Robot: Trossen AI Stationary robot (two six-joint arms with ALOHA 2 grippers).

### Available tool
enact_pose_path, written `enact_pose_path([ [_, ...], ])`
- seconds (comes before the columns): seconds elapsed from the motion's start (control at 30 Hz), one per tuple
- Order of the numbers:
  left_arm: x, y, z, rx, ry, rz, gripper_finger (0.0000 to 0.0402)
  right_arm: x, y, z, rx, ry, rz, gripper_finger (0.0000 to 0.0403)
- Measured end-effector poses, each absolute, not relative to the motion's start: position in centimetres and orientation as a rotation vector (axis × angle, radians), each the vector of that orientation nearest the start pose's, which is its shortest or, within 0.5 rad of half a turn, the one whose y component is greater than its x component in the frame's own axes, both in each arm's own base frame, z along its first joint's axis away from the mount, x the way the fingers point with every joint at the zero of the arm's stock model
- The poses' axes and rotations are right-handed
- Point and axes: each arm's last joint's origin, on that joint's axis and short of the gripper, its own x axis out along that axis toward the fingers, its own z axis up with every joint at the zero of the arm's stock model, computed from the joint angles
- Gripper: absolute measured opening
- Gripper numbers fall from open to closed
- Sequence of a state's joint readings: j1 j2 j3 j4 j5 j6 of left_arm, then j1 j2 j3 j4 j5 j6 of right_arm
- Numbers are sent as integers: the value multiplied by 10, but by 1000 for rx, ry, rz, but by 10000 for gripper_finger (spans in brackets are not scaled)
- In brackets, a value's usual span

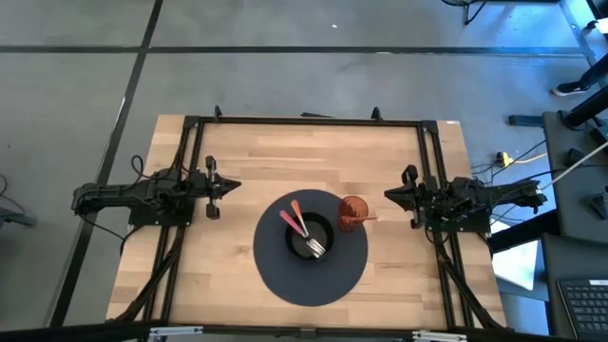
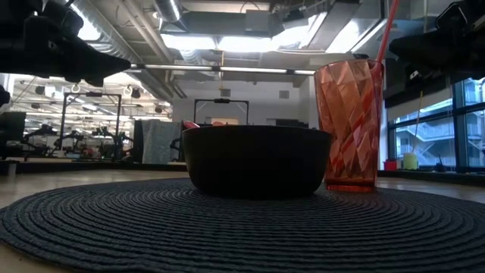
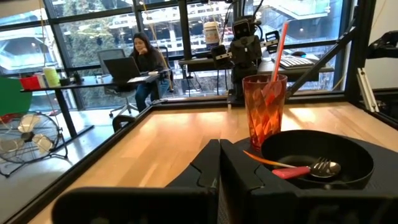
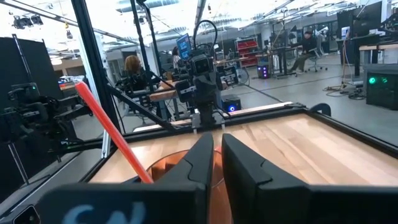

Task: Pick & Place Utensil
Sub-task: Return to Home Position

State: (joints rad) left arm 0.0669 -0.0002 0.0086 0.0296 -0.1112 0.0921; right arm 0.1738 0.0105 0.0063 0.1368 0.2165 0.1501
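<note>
A black bowl (image 1: pixel 311 239) (image 2: pixel 256 159) (image 3: pixel 317 155) stands on a round dark placemat (image 1: pixel 275 271) at the table's middle. Two utensils rest in the bowl, handles leaning on its far-left rim: a pink-handled fork (image 1: pixel 290 221) (image 3: pixel 292 172) and an orange-handled utensil (image 1: pixel 298 211) (image 3: pixel 267 160). A faceted orange cup (image 1: pixel 353 211) (image 2: pixel 350 125) (image 3: pixel 264 109) stands on the mat right of the bowl, with a red stick-like handle (image 3: pixel 278 50) (image 4: pixel 112 130) leaning out of it. My left gripper (image 1: pixel 231 186) (image 3: pixel 219 165) hovers shut left of the mat. My right gripper (image 1: pixel 388 195) (image 4: pixel 217 158) hovers shut just right of the cup.
Black frame rails (image 1: pixel 190 171) run along the table's left, right and far sides. Bare wood (image 1: pixel 285 157) lies between the mat and the far rail. A person (image 3: pixel 144 56) sits at a desk in the room beyond the table.
</note>
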Motion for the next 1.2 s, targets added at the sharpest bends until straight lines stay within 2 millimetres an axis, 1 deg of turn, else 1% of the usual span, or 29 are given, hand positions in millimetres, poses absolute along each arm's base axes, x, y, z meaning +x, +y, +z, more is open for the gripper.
enact_pose_path([
  [1.2, 96, 10, 169, 91, -30, 179, 4, 96, 11, 178, 176, -133, -33, 36],
])
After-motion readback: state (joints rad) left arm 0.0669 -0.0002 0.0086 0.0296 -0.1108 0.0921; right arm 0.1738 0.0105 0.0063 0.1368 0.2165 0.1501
